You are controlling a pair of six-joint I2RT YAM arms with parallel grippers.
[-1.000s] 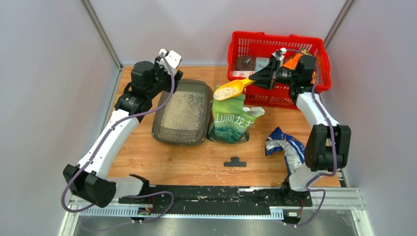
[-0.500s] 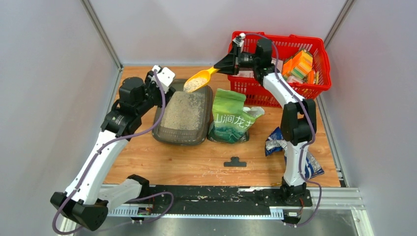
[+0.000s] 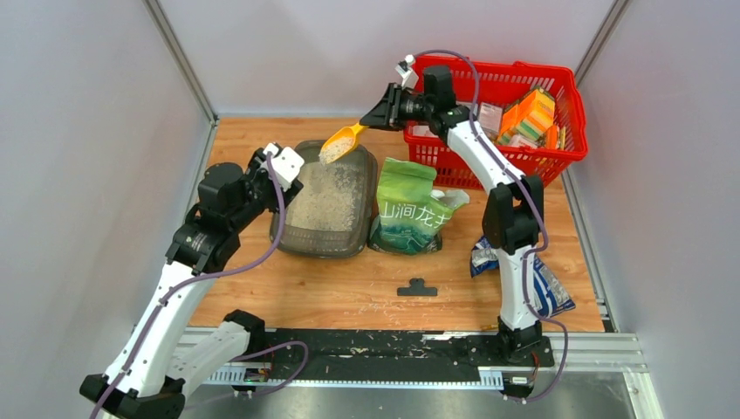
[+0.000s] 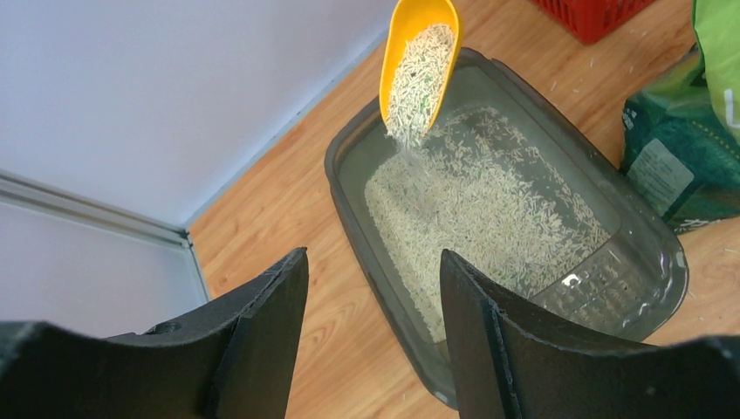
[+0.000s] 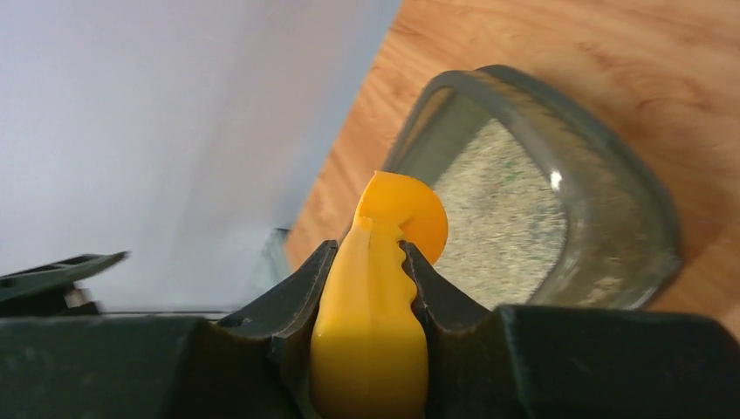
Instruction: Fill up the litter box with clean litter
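Just left of centre in the overhead view, the litter box (image 3: 316, 251) lies on the wooden table (image 3: 349, 288), its long side running up the frame. Clean litter (image 3: 327, 201) covers most of its floor; in my left wrist view the lower-right end of the tray shows bare plastic.

Over the tray's upper end hangs the yellow scoop (image 3: 340, 142), tipped lip-down and loaded with granules, a thin stream spilling off its lip into the box. My right gripper (image 3: 368, 124) has its fingers clamped on the scoop's handle, one on each side. My left gripper (image 3: 288, 170) hovers just left of the box with its fingers spread wide and nothing between them.

To pour well, I judge the roll should be slow, so the granules slide off the lip rather than drop in a lump and bounce out. The lip should sit inside the rim, low over the tray. Drawing the scoop toward the bare end while it empties would spread the layer evenly. The clamp on the smooth handle must be firm, or the scoop could twist. My left arm is best held clear of the stream.

Right of the tray stands the open green litter bag (image 3: 410, 209), and beyond it, upper right, the red basket (image 3: 489, 65).
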